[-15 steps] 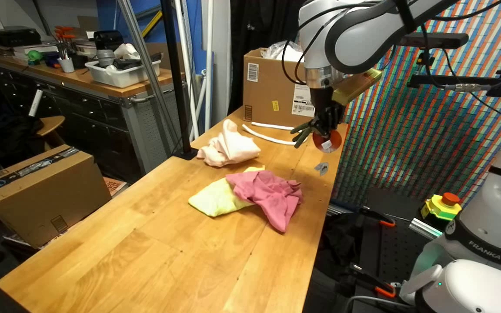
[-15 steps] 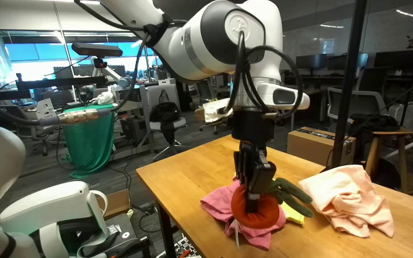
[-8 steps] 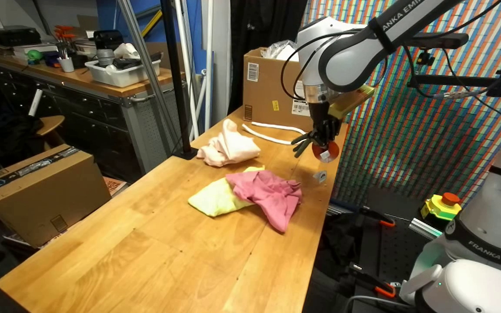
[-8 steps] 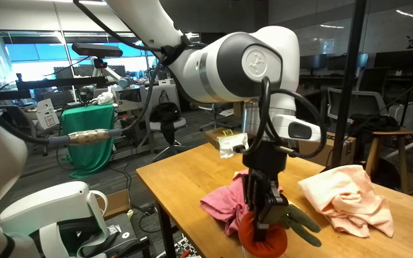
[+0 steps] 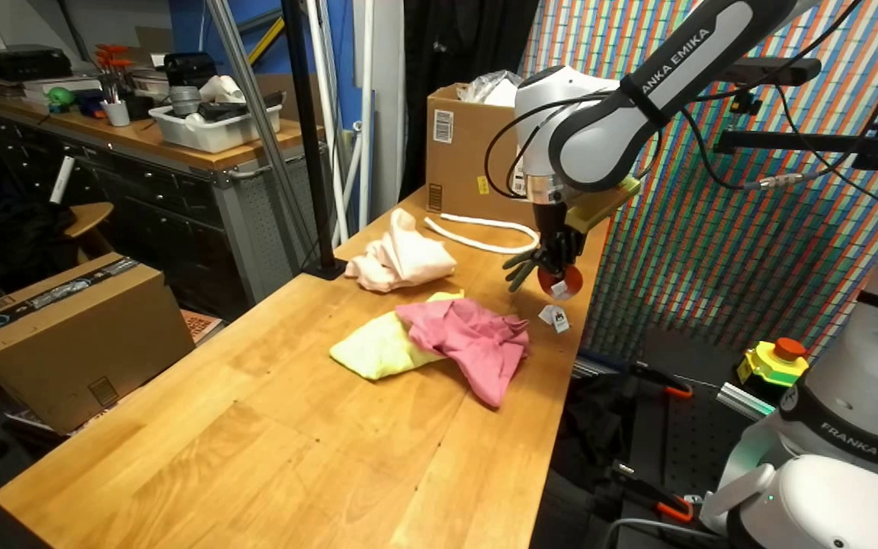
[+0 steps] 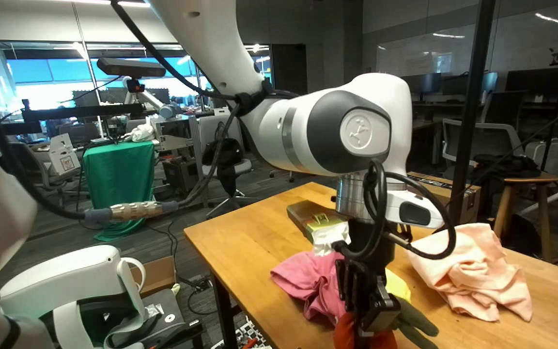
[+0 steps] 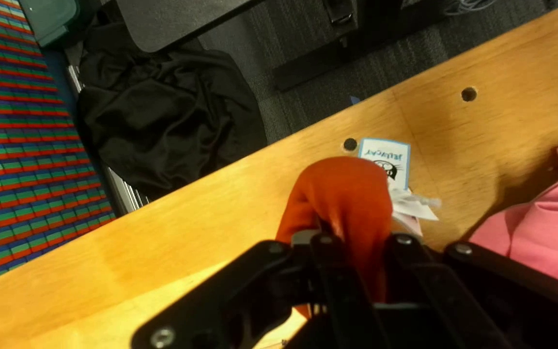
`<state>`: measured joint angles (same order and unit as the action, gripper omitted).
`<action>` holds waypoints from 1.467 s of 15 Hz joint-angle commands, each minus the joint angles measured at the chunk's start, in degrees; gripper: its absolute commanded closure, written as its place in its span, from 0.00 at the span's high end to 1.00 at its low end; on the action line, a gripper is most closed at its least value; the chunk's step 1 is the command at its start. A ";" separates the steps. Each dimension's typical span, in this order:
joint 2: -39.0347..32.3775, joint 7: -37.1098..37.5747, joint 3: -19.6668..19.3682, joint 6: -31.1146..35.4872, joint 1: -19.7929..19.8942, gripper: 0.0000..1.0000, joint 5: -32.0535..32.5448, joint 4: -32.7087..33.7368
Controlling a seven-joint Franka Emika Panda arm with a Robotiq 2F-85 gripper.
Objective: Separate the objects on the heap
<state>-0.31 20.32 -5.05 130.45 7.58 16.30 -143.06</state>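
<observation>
Wooden bench (image 5: pixel 294 427) underneath, the pincer (image 7: pixel 354 237) clasps a red plush toy (image 7: pixel 342 194), near but apart from the pink cloth (image 5: pixel 477 343), green limbs (image 5: pixel 519 271) pointing away from the robot base (image 5: pixel 858 351), so letting go here should keep them separate.

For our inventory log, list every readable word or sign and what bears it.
"FRANKA EMIKA": arm base band.
"ANKA EMIKA", start covered: arm link.
"JELLYCAT", seemingly, upside down: tag beside red toy.
Too small or blurred: carton labels, floor box tape, any other print.
</observation>
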 commanded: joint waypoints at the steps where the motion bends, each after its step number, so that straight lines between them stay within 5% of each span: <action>1: -1.32 2.94 -1.83 4.89 0.42 0.12 4.53 -0.55; 9: -3.89 6.32 -5.58 9.51 1.22 0.12 9.49 -0.37; 22: -10.61 -1.17 -5.31 15.66 0.07 0.12 -0.03 1.45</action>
<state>-9.31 22.19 -10.35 144.61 8.07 19.09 -142.80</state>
